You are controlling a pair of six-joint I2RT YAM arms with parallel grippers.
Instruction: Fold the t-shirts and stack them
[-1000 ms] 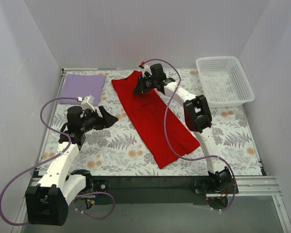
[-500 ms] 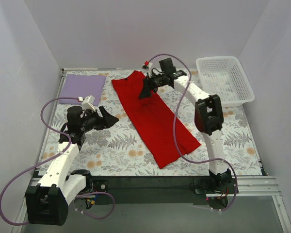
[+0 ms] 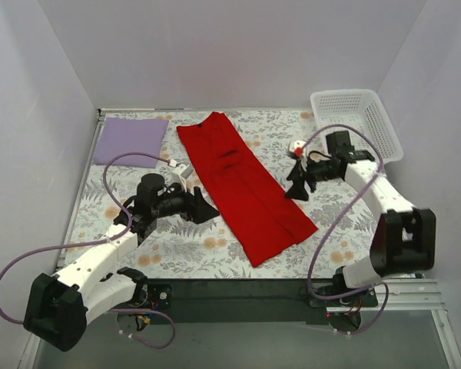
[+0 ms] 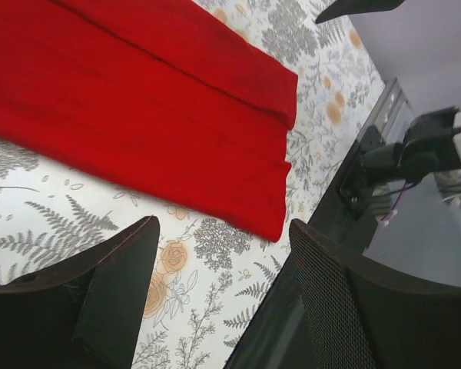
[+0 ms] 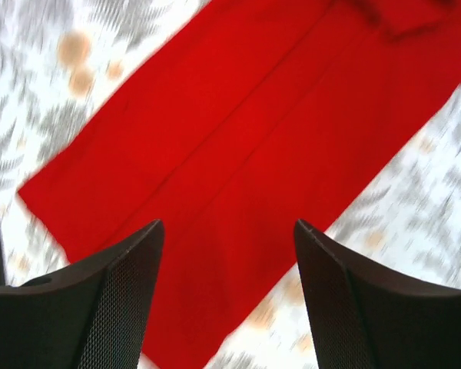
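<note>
View from above: a counter [image 3: 177, 246] covered in a grey-and-orange fern print, walled in on three sides. A bright red t-shirt [image 3: 242, 184] lies flat on it as a long, narrow strip, running diagonally from the far middle toward the near right. Its sleeves cannot be picked out; only a small crease shows near the far end. A pale lavender t-shirt [image 3: 131, 140] lies as a flat rectangle in the far left corner, well apart from the red one. A white mesh basket [image 3: 357, 127] sits in the far right corner, and a purple cable crosses in front of its near left corner.

The left gripper [image 3: 203, 209] hangs just beside the red strip's left edge, with its jaws spread and nothing between them. The right gripper [image 3: 296, 188] hangs just off the strip's right edge, also released and empty. Neither touches the cloth.

The left wrist view looks past two dark fingers [image 4: 100, 292] at the red t-shirt's [image 4: 138, 115] near end, where stacked folded layers show; the rest is cut off. A dark shape at the top edge is too cropped to identify.

The right wrist view is blurred. The red t-shirt [image 5: 238, 138] fills most of it, its far end cut off, and the fingers [image 5: 107, 300] stand wide apart above it.
</note>
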